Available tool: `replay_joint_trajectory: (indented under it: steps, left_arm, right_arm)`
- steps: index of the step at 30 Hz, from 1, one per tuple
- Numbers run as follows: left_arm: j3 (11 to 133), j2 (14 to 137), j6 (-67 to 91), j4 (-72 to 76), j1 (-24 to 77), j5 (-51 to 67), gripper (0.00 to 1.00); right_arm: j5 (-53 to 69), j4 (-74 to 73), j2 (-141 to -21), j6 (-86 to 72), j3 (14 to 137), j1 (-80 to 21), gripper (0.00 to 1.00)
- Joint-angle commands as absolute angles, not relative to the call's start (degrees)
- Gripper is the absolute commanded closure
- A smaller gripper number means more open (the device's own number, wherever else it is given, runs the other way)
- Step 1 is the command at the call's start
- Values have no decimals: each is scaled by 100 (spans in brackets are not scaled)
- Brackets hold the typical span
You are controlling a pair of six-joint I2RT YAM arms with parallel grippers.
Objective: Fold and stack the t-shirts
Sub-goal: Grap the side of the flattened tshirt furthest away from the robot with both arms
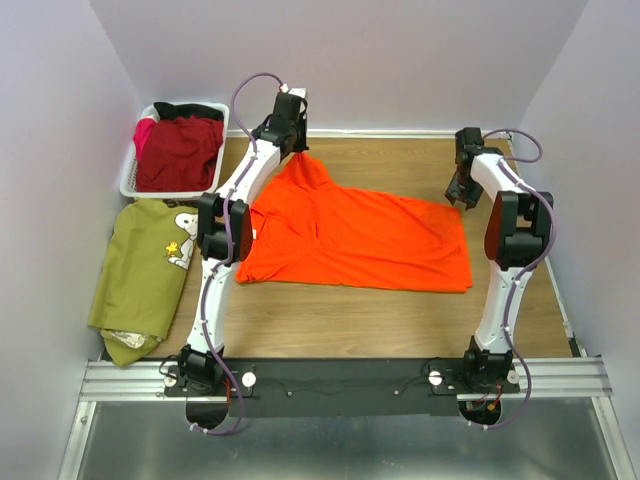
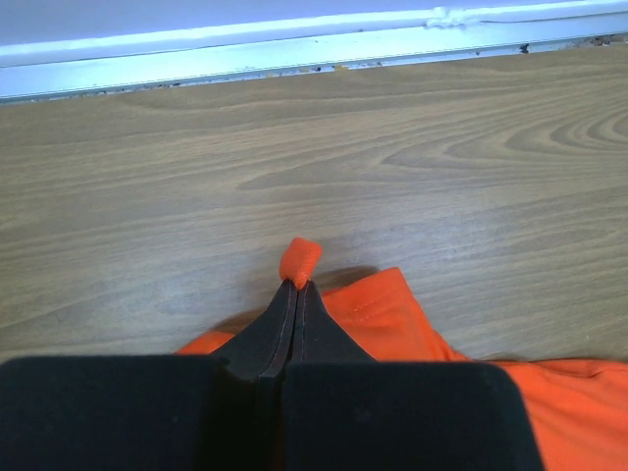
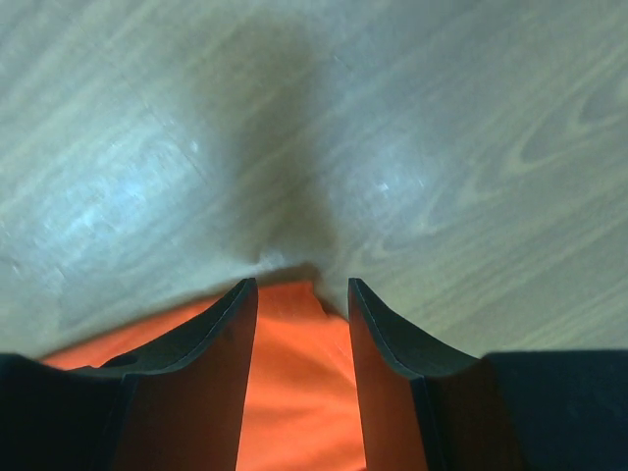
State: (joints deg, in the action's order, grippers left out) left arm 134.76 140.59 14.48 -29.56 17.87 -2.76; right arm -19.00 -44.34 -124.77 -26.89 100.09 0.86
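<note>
A bright orange t-shirt point(image 1: 350, 235) lies spread across the middle of the wooden table. My left gripper point(image 1: 292, 135) is shut on a far corner of it; a small orange fold point(image 2: 299, 261) pokes out past the closed fingertips. My right gripper point(image 1: 462, 192) is open at the shirt's far right corner, its jaws standing either side of the orange cloth point(image 3: 299, 373) without pinching it. An olive green t-shirt with a cartoon-dog print point(image 1: 150, 270) lies at the left edge. A dark red t-shirt point(image 1: 180, 152) fills the basket.
A white slatted basket point(image 1: 128, 178) stands at the back left, beside the wall. A white baseboard point(image 2: 294, 49) runs along the table's far edge. Bare wood point(image 1: 350, 320) lies between the orange shirt and the arm bases.
</note>
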Motion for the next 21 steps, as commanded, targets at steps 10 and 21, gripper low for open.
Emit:
replay_joint_trajectory:
  steps: [10, 21]
  left_arm:
    - [13412, 13922, 1353, -3059, 1793, -228, 100]
    - [13430, 13913, 1371, -3076, 1793, -281, 100]
  right_arm:
    - [-1293, -4324, -12815, -2689, 9976, 123, 53]
    - [-1344, -4315, -12507, -2707, 9817, 114, 99]
